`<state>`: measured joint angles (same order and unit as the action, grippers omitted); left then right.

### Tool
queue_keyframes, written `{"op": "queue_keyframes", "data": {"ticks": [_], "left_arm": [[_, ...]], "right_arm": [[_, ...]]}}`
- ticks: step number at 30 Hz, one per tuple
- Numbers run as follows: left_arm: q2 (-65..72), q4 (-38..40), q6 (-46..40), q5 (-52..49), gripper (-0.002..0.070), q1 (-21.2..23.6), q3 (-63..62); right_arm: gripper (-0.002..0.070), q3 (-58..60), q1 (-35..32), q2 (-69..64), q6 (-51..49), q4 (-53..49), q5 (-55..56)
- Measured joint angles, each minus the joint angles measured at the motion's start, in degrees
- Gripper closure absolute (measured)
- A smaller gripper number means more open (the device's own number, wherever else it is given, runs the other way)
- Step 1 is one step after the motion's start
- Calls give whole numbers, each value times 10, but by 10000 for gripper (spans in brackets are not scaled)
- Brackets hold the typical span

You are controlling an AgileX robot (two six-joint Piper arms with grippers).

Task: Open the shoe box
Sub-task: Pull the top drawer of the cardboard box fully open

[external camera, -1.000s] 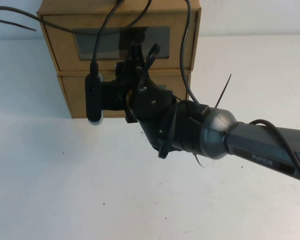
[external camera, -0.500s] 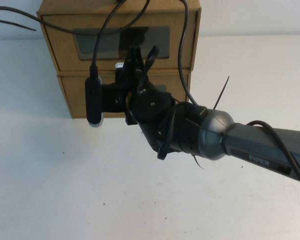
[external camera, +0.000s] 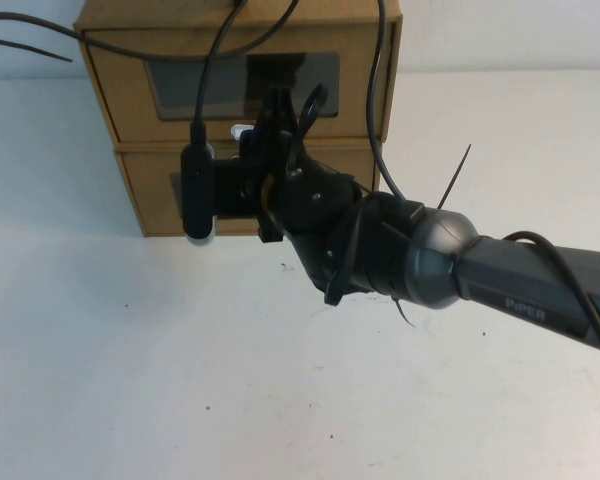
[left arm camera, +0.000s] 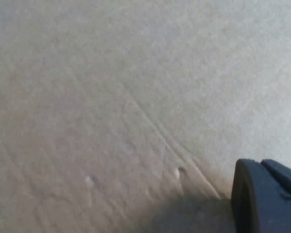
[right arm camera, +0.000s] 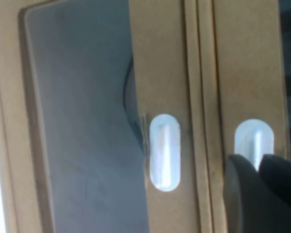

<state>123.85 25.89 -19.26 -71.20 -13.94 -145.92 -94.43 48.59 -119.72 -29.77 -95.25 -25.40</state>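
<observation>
Two brown cardboard shoe boxes stand stacked at the table's back, the upper box point(external camera: 240, 70) on the lower box point(external camera: 150, 200), each with a dark window. In the right wrist view two white handles show on their fronts, one free handle point(right arm camera: 164, 151) and one handle point(right arm camera: 252, 138) partly covered. My right gripper point(external camera: 278, 115) reaches the box fronts and is shut on that covered handle, its fingers point(right arm camera: 242, 194) pressed close together. I cannot tell which box this handle belongs to. My left gripper point(left arm camera: 266, 199) hovers very close over plain cardboard point(left arm camera: 111, 97).
The right arm point(external camera: 460, 275) stretches from the right edge across the white table point(external camera: 180, 380). Black cables point(external camera: 205, 90) hang over the boxes. The left arm is outside the high view.
The right gripper's fingers have closed together at the handle. The wrist has shifted slightly right and toward the boxes.
</observation>
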Motion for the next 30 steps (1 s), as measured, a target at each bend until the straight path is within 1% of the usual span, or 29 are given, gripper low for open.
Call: {"op": "queue_keyframes", "data": {"ticks": [7, 14, 16, 22, 30], "left_arm": [[0, 0, 0, 1, 680, 0, 0], [0, 0, 0, 1, 680, 0, 0], [0, 0, 0, 1, 680, 0, 0], [0, 0, 6, 1, 680, 0, 0], [0, 0, 54, 1, 680, 1, 0]], "right_arm": [[617, -3, 0, 0, -1, 0, 11], [529, -3, 0, 0, -6, 0, 11], [515, -3, 0, 0, -15, -1, 7], [505, -3, 0, 0, -55, -1, -9], [503, -3, 0, 0, -78, -1, -21]]}}
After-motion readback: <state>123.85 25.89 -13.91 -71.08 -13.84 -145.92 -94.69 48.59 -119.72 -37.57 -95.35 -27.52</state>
